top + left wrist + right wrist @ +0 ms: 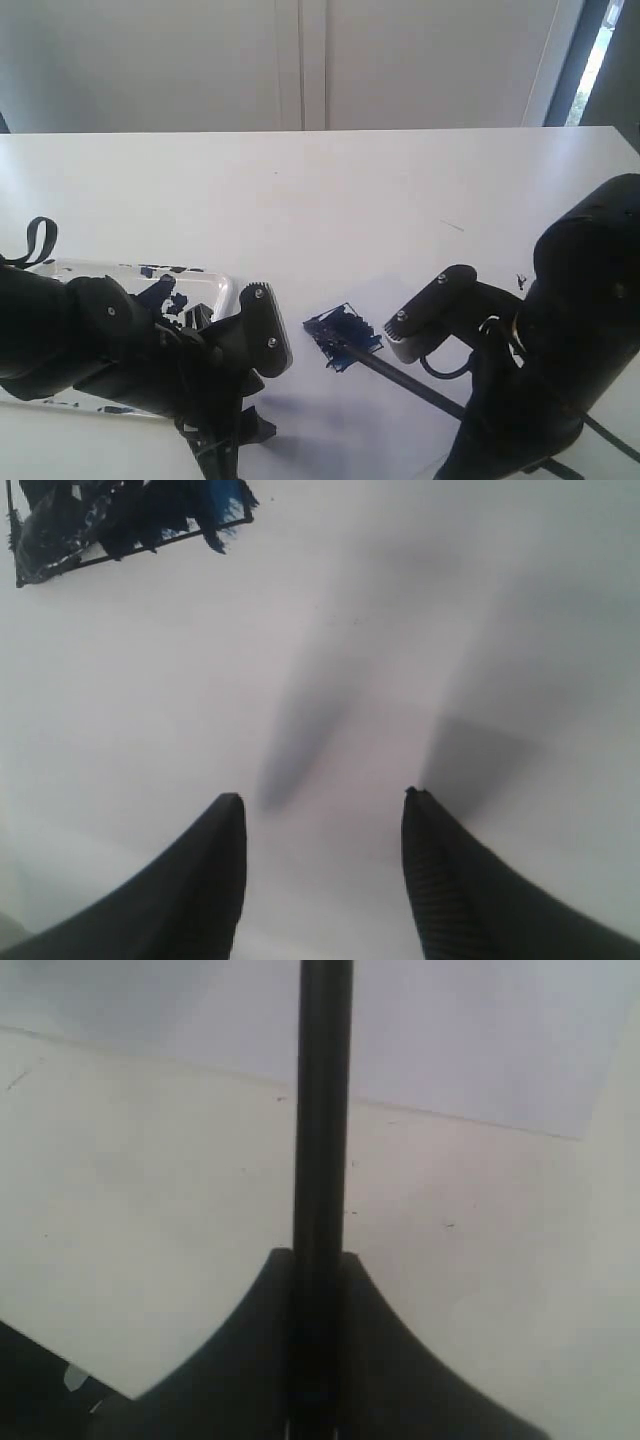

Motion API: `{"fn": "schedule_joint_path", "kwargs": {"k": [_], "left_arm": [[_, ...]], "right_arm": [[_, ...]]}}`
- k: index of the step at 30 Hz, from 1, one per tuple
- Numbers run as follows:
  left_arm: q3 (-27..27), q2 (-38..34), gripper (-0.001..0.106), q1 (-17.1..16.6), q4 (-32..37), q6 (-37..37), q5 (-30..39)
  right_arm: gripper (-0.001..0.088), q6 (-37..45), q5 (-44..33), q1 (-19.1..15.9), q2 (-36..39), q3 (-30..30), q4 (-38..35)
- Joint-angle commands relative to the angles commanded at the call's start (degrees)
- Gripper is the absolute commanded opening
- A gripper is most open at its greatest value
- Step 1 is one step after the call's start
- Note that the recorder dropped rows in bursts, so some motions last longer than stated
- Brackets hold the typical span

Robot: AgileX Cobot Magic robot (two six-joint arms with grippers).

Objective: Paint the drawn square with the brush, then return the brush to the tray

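Far left on the white table (330, 190) sits the shallow glossy silvery tray (222, 287) smeared with blue-black paint, the brush's drop-off spot. The left hand (322, 796) hangs near it, fingers (195, 890) apart and empty, probably just keeping clear. In the middle the small black-outlined drawn square (343, 337) is mostly smeared dark blue, the long thin black brush (402, 379) angles down into it, and the right hand (320, 1270) is clamped on its handle well back, I'd guess to stay out of wet paint.

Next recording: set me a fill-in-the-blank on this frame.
The right claw is shut on the ____.
The brush tip meets the square, which is smeared ____.
The left claw is ____ and holds nothing.
In the exterior view, the tray lies on the ____ side.
Missing: brush; blue; open; left.
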State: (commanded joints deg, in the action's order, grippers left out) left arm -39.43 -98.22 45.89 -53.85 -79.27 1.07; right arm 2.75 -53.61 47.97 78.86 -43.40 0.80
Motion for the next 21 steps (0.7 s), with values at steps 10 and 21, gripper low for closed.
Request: {"fn": "schedule_joint_path", "kwargs": {"k": [10,21], "left_arm": [[0.0,0.0,0.054,0.0,0.0,0.0,0.0],[0.0,0.0,0.054,0.0,0.0,0.0,0.11]], "right_arm": [[0.0,-1.14,-0.1,0.0,0.0,0.0,0.69],[0.0,-5.13,-1.4,0.0,0.0,0.0,4.61]]}}
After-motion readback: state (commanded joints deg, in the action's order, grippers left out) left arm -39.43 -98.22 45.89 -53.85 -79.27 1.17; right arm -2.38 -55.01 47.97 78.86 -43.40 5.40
